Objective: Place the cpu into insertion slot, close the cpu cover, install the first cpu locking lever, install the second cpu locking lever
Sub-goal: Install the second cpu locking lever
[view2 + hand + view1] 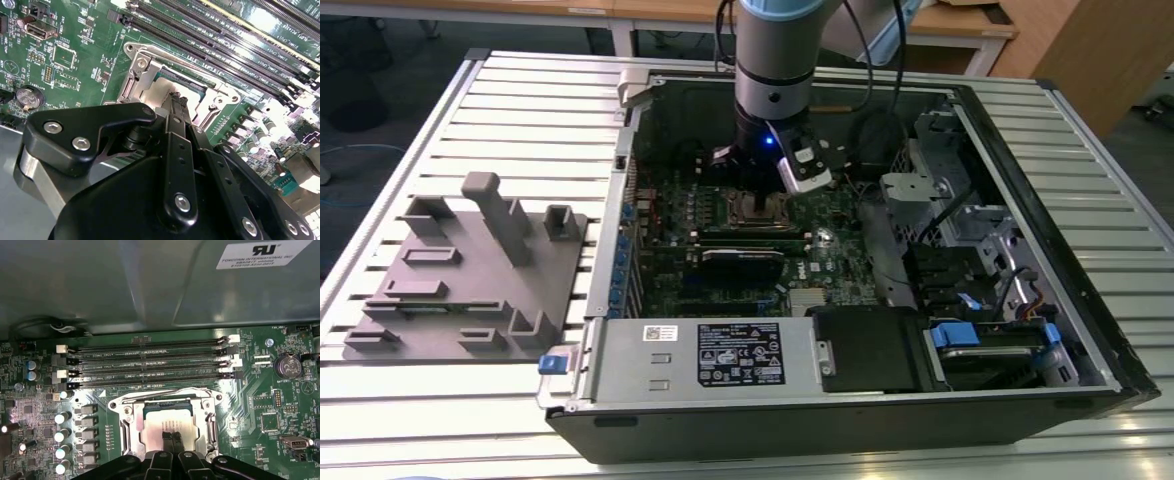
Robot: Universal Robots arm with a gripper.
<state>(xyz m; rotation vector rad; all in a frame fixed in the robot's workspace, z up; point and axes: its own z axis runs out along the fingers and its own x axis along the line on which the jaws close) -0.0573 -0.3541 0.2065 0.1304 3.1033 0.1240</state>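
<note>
Slatted table (494, 90) carries the open computer case (1067, 330); my gripper (172, 436), clenched with nothing between its fingers, presses on the cpu (165, 421) seated in the insertion slot (131, 426), cpu cover (165, 396) around it.

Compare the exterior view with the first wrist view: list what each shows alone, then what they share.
Exterior view alone: the whole open computer case on a slatted table, the grey fixture block, the labelled power supply box and the arm.
First wrist view alone: the cpu seated under the cpu cover, and the claw with its fingertips together on the chip.
Shared: the green motherboard and the insertion slot.
</note>
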